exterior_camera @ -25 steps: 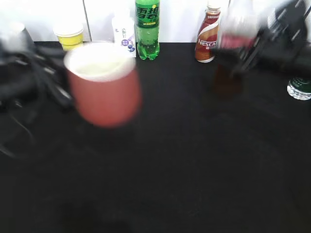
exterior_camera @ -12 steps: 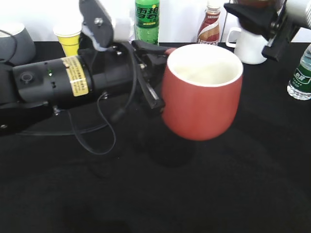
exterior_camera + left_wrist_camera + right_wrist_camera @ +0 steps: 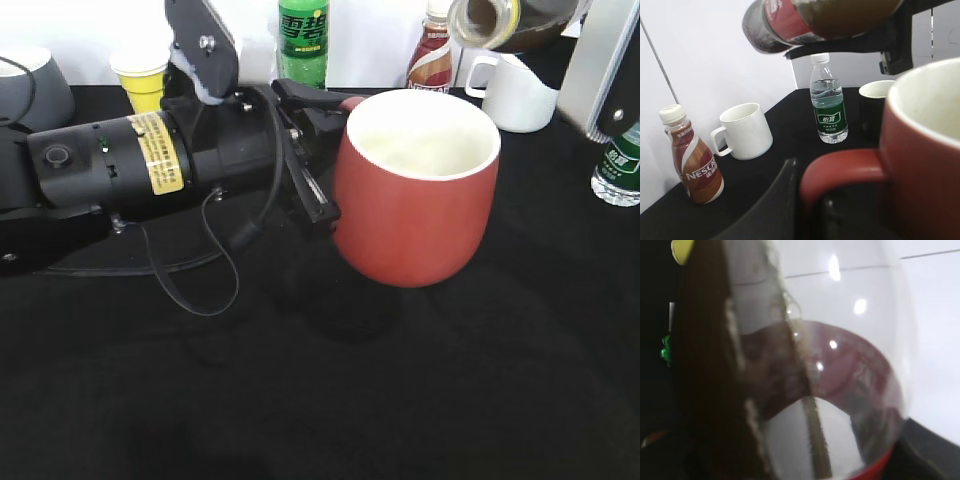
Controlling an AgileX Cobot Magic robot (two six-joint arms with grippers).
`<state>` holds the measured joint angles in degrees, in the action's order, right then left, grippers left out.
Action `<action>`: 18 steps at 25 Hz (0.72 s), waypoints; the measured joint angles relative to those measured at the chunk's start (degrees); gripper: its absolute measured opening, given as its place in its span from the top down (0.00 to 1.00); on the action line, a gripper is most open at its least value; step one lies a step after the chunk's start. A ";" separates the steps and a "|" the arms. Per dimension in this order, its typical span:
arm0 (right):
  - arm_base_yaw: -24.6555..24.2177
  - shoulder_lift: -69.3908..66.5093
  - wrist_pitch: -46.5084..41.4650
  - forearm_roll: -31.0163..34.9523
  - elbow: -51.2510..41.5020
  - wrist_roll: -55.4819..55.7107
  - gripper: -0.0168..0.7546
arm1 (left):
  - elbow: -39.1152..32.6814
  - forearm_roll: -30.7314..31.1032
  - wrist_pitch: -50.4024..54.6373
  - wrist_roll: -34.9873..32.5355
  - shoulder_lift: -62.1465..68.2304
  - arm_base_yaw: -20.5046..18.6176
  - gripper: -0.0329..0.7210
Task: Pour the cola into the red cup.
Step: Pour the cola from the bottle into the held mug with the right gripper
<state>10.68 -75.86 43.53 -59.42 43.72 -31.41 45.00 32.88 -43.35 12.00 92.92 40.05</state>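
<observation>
While the left gripper point(image 3: 315, 150) clamps the red cup point(image 3: 415, 190) mid-frame, the cola point(image 3: 500, 22) tilts at upper right; right claw's grip unclear. Tip gently, mouth over rim.

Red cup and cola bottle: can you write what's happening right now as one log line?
left gripper: holds red cup by handle, raised | right arm: cola bottle tipped above cup | cup inside: white, no cola visible yet

Exterior: slanted down, close. Wrist views closer; all share cola point(image 3: 790, 370).
</observation>
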 joint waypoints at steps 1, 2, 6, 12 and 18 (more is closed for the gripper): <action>0.00 0.00 0.00 0.00 0.00 -0.28 0.33 | 0.00 0.00 0.00 -0.06 0.00 0.00 0.90; 0.00 0.00 0.00 0.00 0.00 -1.41 0.33 | 0.00 -0.05 0.00 -0.06 0.00 0.00 0.90; 0.00 0.00 0.00 0.00 0.00 -5.76 0.33 | 0.00 -0.04 -0.05 -0.12 0.00 0.00 0.90; 0.00 0.00 0.00 0.00 0.00 -8.68 0.33 | 0.00 -0.04 -0.90 -0.17 0.00 0.00 0.90; 0.00 0.00 0.00 0.00 0.00 -10.36 0.33 | 0.00 -0.04 -0.90 -0.29 0.05 0.00 0.90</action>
<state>10.68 -75.86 43.53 -59.42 43.72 -41.77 45.00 32.84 -44.25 11.71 92.97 40.05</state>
